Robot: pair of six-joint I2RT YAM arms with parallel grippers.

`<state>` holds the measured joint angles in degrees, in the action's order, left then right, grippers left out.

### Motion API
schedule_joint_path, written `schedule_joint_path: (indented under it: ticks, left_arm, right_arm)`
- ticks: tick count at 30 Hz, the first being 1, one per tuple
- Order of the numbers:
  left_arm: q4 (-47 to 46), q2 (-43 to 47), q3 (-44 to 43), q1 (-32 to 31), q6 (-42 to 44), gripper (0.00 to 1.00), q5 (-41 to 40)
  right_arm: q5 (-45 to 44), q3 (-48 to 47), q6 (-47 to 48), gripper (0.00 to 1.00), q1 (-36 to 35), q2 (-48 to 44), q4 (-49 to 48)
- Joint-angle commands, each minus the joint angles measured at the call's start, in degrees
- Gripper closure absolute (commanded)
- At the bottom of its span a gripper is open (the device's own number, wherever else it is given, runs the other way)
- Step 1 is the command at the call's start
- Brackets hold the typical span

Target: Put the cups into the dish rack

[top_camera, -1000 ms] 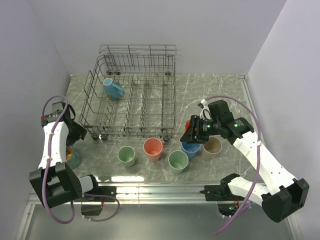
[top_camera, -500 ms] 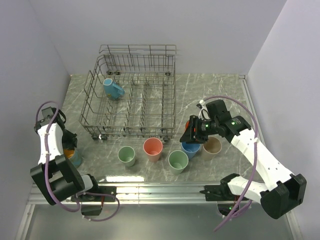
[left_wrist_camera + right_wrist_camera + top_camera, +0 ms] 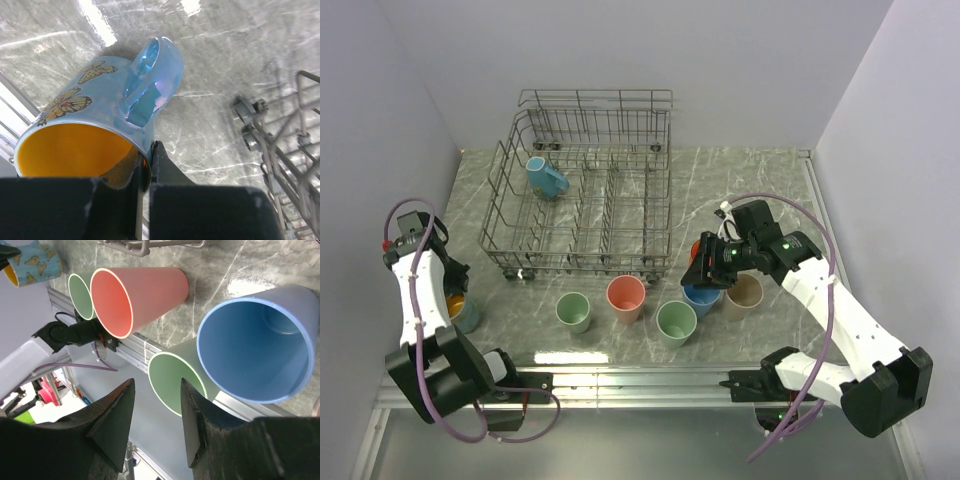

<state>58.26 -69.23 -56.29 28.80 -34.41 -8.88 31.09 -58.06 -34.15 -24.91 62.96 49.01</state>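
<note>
Five plain cups stand upright in a row at lower centre of the top view: a green cup (image 3: 574, 311), a pink cup (image 3: 626, 297), a second green cup (image 3: 676, 322), a blue cup (image 3: 701, 298) and a beige cup (image 3: 744, 294). A blue mug (image 3: 546, 178) lies tilted inside the dish rack (image 3: 582, 262), at upper centre. At the left edge is a butterfly mug (image 3: 95, 100), blue outside and orange inside. The left gripper (image 3: 145, 160) pinches its rim, one finger inside and one outside. The right gripper (image 3: 156, 390) hangs close by the blue cup with its fingers spread. All sits on a grey marble table (image 3: 750, 180).
</note>
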Motion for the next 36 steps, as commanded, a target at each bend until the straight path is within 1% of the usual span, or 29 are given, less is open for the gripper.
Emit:
schedule_joint_path:
  ticks: [1, 3, 6, 10, 13, 14, 17, 18, 20, 22, 25, 26, 28, 29, 31, 32, 34, 35, 36]
  left_arm:
    - [-0.16, 4.89, -2.94, 0.12, 1.10, 1.00, -1.75]
    - [-0.51, 6.03, -4.17, 0.12, 0.58, 1.00, -1.40]
    - [-1.39, 6.39, -7.15, 0.03, -2.67, 1.00, -0.26]
    - [-2.71, 4.73, -11.99, 0.12, -6.36, 1.00, -0.26]
    - [-4.21, 2.35, -16.38, 0.12, -7.42, 1.00, 0.80]
    - [-4.12, 1.39, -18.13, 0.12, -7.42, 1.00, 1.06]
    - [-1.93, -2.56, -28.92, -0.05, -7.42, 1.00, 1.85]
    - [-1.05, -4.14, -30.79, -0.58, -7.68, 1.00, 1.85]
    - [-1.91, -5.12, -34.65, -1.46, -8.65, 1.00, 4.92]
    - [-4.20, -5.56, -36.95, -2.78, -10.40, 1.00, 10.08]
    - [-6.31, -6.96, -43.62, -4.27, -11.99, 1.00, 16.42]
    - [-7.10, -8.27, -47.38, -5.75, -11.99, 1.00, 22.53]
    - [-8.94, -9.69, -51.44, -7.95, -12.17, 1.00, 27.67]
    - [-10.00, -10.30, -54.85, -9.10, -12.26, 1.00, 32.57]
    - [-12.54, -11.45, -57.51, -12.70, -13.04, 1.00, 36.47]
    - [-14.21, -11.36, -58.22, -14.28, -13.48, 1.00, 41.79]
    - [-18.51, -10.40, -56.39, -15.00, -16.89, 1.00, 47.00]
    - [-23.75, -8.57, -52.64, -15.26, -18.57, 1.00, 49.55]
    - [-27.46, -7.42, -50.26, -15.44, -22.59, 1.00, 54.02]
  right_arm:
    - [-0.15, -2.32, -1.35, 0.51, -0.41, -1.52, 0.56]
    - [0.28, -2.40, -1.62, 0.51, -0.41, -1.18, 0.47]
    - [1.16, -3.02, -1.62, 0.51, -0.58, -0.30, 0.29]
    - [1.69, -4.78, -0.57, 0.51, -0.76, 1.02, 1.61]
    - [1.69, -6.01, 0.31, 0.51, -1.02, 1.90, 2.66]
    - [1.87, -6.27, 0.31, 0.51, -1.20, 1.99, 2.75]
    - [2.48, -6.62, -0.12, 0.51, -1.55, 1.91, 2.32]
    - [2.57, -6.62, -0.21, 0.51, -1.55, 1.82, 2.23]
    - [2.48, -6.89, 0.05, 0.51, -1.64, 2.25, 2.05]
    - [2.48, -7.85, 0.40, 0.51, -1.64, 2.69, 2.14]
    - [2.57, -10.22, 0.14, 0.50, -1.55, 3.92, 1.53]
    - [2.83, -10.84, 0.14, 0.48, -1.72, 4.71, 1.09]
    - [3.27, -12.95, 0.14, 0.47, -1.55, 5.68, 0.47]
    - [3.62, -13.56, 0.14, 0.46, -1.55, 6.81, -0.40]
    - [6.60, -15.41, -0.56, 0.45, -1.46, 7.70, -3.29]
    - [8.44, -16.81, -1.52, 0.42, -1.64, 8.49, -4.27]
    - [10.29, -18.48, -2.67, 0.39, -1.37, 9.46, -6.20]
    - [11.78, -20.32, -3.89, 0.35, -1.29, 10.59, -8.56]
    - [14.93, -21.38, -4.60, 0.34, -1.20, 11.13, -10.15]
